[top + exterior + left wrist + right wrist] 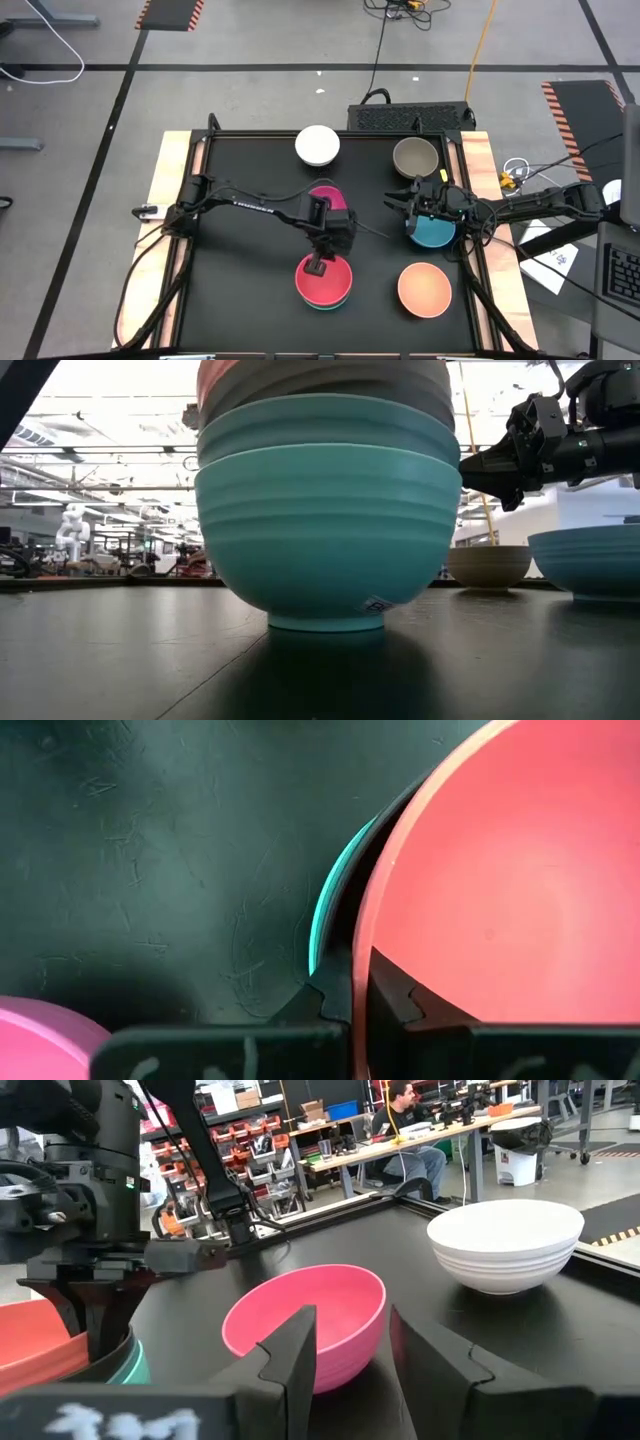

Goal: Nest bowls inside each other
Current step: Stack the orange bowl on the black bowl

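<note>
L gripper (317, 266) pinching red bowl (324, 279) rim, stack part-hidden

the table (240, 300) is carrying six bowl groups. at the back, one bowl (317, 145) is sitting on the left and another bowl (415, 157) on the right. in the middle row, a bowl (327, 194) is lying left of a further bowl (433, 231). at the front, a nested stack (323, 281) is standing left of a single bowl (425, 289). the left gripper (318, 266) is sitting at the stack's rim, and the right gripper (405, 200) is hanging between the two middle bowls.
</note>
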{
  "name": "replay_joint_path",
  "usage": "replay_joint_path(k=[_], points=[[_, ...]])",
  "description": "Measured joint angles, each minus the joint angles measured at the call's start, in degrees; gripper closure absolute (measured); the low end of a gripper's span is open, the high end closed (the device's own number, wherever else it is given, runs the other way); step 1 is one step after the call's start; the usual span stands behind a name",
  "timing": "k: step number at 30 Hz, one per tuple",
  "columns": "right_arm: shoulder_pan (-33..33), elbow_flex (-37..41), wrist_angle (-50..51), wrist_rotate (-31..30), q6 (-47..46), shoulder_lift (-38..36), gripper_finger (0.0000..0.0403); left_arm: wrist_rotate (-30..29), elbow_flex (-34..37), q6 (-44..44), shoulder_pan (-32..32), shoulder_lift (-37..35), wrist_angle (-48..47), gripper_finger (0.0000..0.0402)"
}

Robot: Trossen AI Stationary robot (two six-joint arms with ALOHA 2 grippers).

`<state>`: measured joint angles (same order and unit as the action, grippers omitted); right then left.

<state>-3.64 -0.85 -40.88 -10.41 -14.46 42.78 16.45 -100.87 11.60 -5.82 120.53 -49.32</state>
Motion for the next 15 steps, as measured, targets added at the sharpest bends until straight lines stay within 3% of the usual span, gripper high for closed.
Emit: replay_joint_path(k=[11, 15], points=[[0.0, -0.01, -0.02, -0.01, 0.15, 0.0, 0.0281, -5.0, 0.54, -0.37, -1.22, 0.0, 0.3, 0.0397], [0.0, -0.01, -0.02, 0.0, 0.17, 0.0, 0.0281, -6.21, 0.56, -1.19, -1.44, 0.04, 0.29, 0.0367]])
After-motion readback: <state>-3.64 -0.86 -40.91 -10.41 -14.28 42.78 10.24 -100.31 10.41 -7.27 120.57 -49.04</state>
